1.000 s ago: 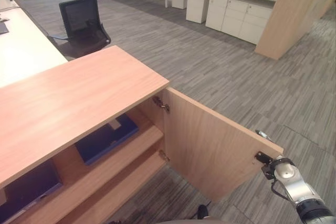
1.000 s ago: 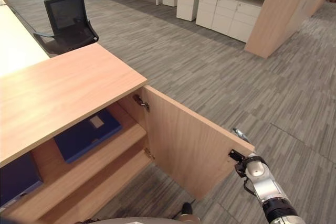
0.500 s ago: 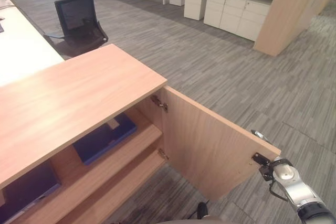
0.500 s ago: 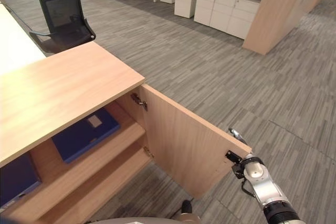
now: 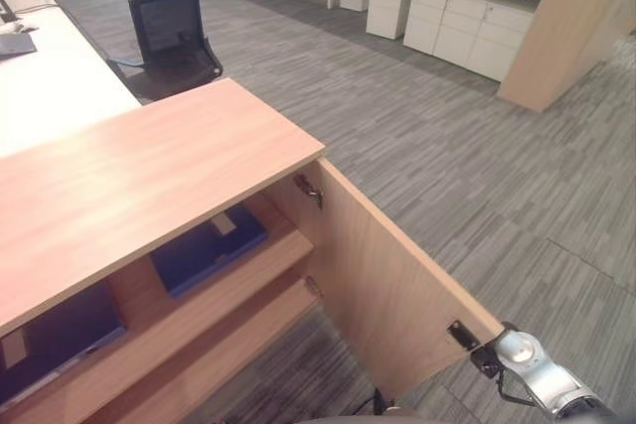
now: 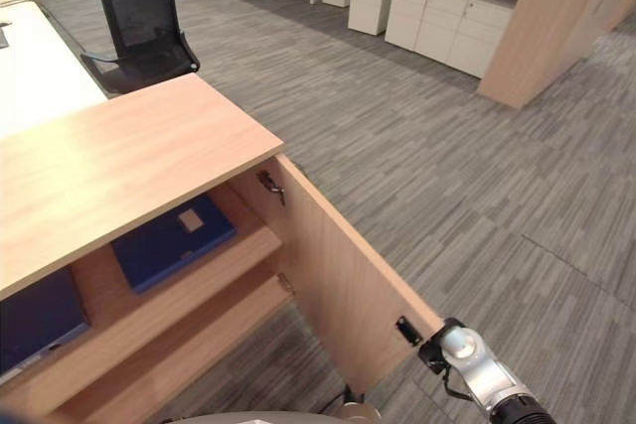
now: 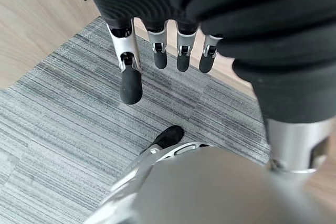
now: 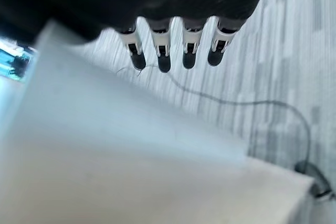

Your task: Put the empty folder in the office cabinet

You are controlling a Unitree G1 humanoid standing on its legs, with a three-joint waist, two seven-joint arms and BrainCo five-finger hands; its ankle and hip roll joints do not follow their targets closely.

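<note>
The blue folder (image 6: 174, 241) lies flat on the upper shelf (image 6: 248, 250) of the office cabinet (image 5: 149, 181), at about 9 o'clock from the open cabinet door (image 5: 393, 290); a second dark folder (image 5: 55, 330) lies on the same shelf farther toward 8 o'clock. By its look the blue folder is a rigid, flat board binder, light when empty, with a smooth cover that may slide; the best hold is judged to be a pinch across the exposed long edge or the spine. A pale label (image 6: 191, 219) sits on its cover; no writing on it is legible. The left hand (image 7: 157, 51) hangs over the grey carpet (image 5: 427, 156), fingers straight and empty. The right hand (image 8: 176, 51) shows fingers extended and holding nothing, near a pale surface. A black office chair (image 5: 174, 37) stands at 11 o'clock beyond the cabinet, beside a white desk (image 5: 50, 86).
</note>
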